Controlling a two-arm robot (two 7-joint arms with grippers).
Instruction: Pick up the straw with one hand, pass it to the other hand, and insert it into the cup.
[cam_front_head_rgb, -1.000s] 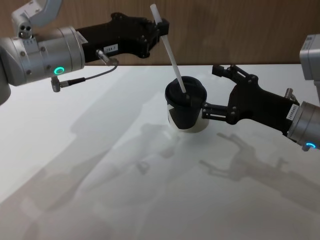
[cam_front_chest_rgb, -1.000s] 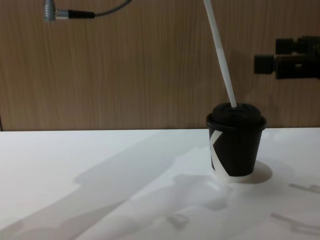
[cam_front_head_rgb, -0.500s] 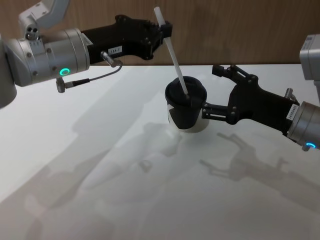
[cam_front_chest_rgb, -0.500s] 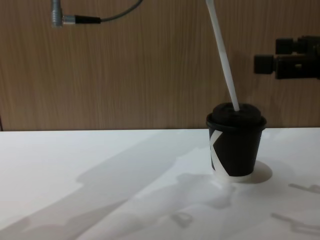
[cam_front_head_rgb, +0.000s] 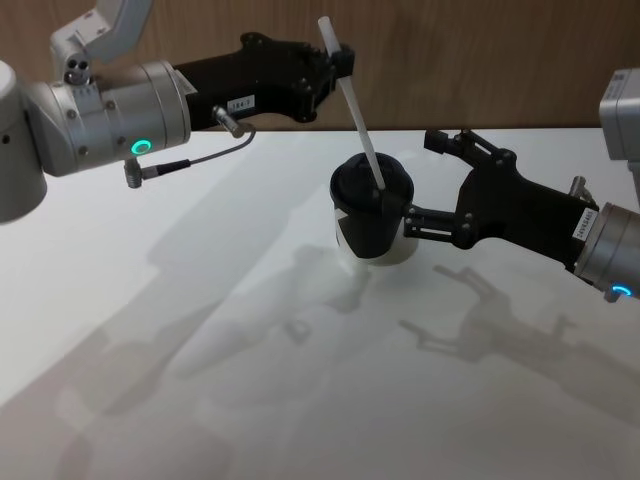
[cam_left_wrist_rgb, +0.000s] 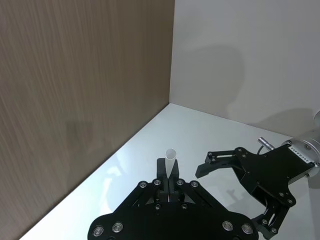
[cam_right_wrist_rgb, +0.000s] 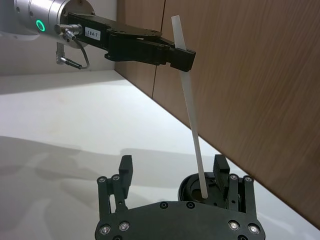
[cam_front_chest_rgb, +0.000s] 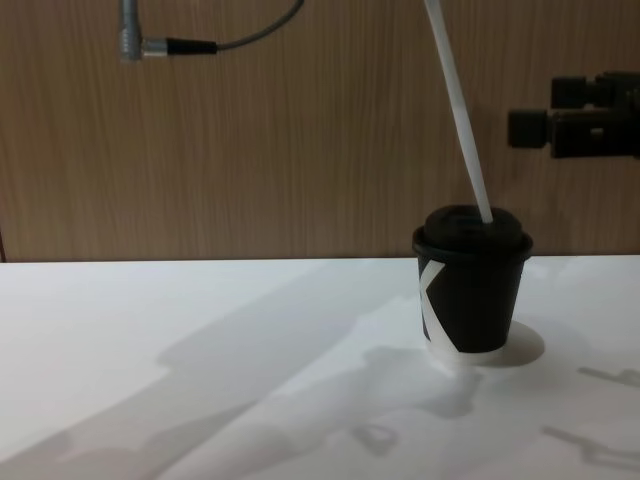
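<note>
Left gripper (cam_front_head_rgb: 338, 62): clamped on straw (cam_front_head_rgb: 362, 135) near its top.
Straw tip: on cup (cam_front_head_rgb: 371, 213) lid.
Right gripper (cam_front_head_rgb: 432, 185): spread wide, beside cup.

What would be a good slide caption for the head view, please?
Left gripper holds the straw tilted, tip at the cup lid; right gripper open beside the cup.

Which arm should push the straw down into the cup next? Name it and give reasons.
Left. The left gripper is shut on the straw near its top, with the tip at the cup lid. The right gripper is open beside the cup.
</note>
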